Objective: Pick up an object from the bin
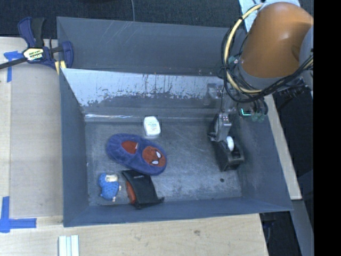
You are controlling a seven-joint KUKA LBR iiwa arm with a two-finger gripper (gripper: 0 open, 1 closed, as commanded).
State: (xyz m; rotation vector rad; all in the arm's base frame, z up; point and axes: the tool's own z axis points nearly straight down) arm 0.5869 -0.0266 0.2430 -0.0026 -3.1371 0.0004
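Tool at bin's right side, blue slipper well apart

My bin is grey sheet metal, matt. Back wall is scuffed & scratched w/ dark streaks; floor looks worn & rough. Blue slipper, left of centre, is soft fuzzy cloth w/ smoother red patches. Small blue toy in front-left corner looks plush too. Black flat thing at front edge is matt, material unclear. White piece by back wall looks like smooth plastic. My orange wrist cover is glossy, smooth plastic; gripper is black, matt.
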